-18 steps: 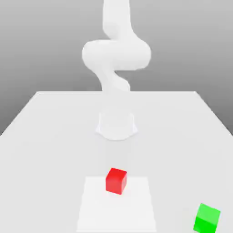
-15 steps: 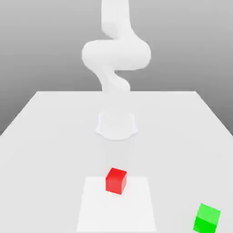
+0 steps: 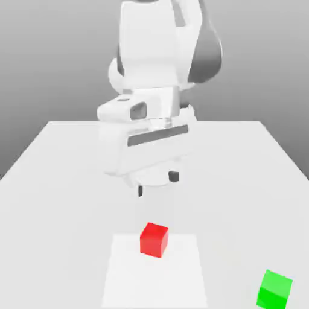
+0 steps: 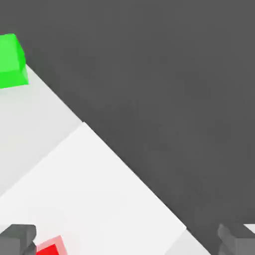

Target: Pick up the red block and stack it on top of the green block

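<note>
The red block [image 3: 154, 239] rests on a brighter white square patch [image 3: 181, 277] near the table's front. Farther to the exterior view's right, by the front edge, sits the green block [image 3: 274, 289]. My gripper [image 3: 157, 183] hangs open above the table, a little behind the red block and well above it, with nothing between its dark fingertips [image 3: 174, 176]. In the hand view the red block [image 4: 50, 247] shows close to one finger [image 4: 17, 238], and the green block [image 4: 11, 61] lies far off from it.
The white table [image 3: 60, 181] spreads wide on both sides of the blocks. Its front edge [image 4: 134, 174] runs close to the white patch, with dark floor [image 4: 174, 74] beyond it. The arm's bulky white body [image 3: 157, 54] rises behind the gripper.
The arm's hand and open fingers now stand in plain sight above the table behind the red block, where before a pale arm shape showed. Neither block has moved.
</note>
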You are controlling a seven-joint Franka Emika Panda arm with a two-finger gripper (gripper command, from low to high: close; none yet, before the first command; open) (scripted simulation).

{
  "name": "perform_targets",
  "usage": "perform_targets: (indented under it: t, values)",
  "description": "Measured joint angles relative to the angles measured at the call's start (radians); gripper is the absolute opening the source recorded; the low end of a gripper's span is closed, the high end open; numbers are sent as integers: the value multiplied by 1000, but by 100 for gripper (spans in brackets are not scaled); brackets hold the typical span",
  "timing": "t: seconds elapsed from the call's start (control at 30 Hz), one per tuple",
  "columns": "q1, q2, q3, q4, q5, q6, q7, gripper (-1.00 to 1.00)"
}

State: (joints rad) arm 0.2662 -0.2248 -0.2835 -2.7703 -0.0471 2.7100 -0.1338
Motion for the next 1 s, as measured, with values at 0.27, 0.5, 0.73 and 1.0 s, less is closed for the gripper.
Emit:
perform_targets:
  t: [0.27, 0.5, 0.73, 1.0]
  values:
    - [36, 223, -15, -105, 49, 170, -281, 0]
    - [-90, 426, 167, -77, 281, 335, -451, -100]
    - [-92, 425, 169, -77, 280, 332, -450, -100]
    - [-65, 202, 71, -111, 33, 150, -273, -100]
